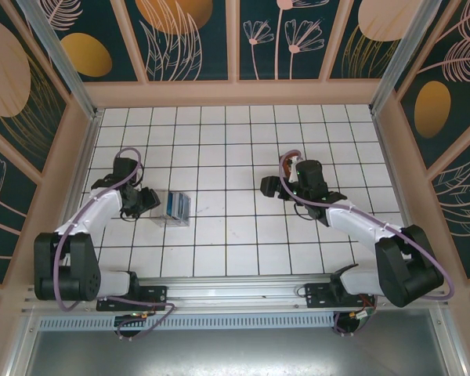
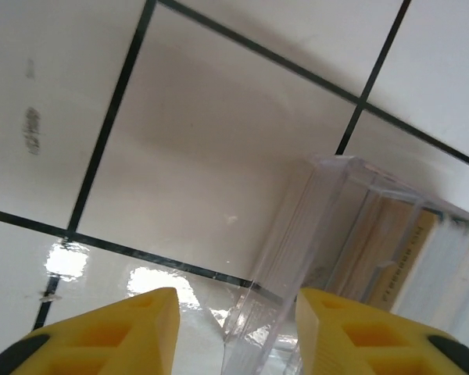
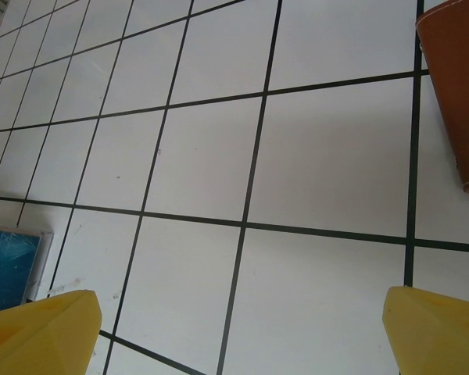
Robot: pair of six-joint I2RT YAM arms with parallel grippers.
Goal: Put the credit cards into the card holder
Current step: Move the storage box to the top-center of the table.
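Credit cards (image 1: pixel 175 205) sit in the clear tray (image 2: pixel 313 203), none yet in the brown card holder (image 3: pixel 457 86). Left gripper (image 2: pixel 234 312) straddles the tray's corner, jaws apart and unclamped. Right gripper (image 3: pixel 238 305) gapes empty.

Laboratory robot cell: white tiled desk (image 1: pixel 227 235) enclosed by aluminium framing (image 1: pixel 60 59) and printed floral wall panels (image 1: pixel 188 39); left arm (image 1: pixel 94 215) and right arm (image 1: pixel 360 223) bolted to a rail (image 1: pixel 235 291).

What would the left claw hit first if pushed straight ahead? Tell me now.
Probably the clear tray, whose near corner sits between the left claw's fingers, with the cards standing inside it; depth is hard to judge.
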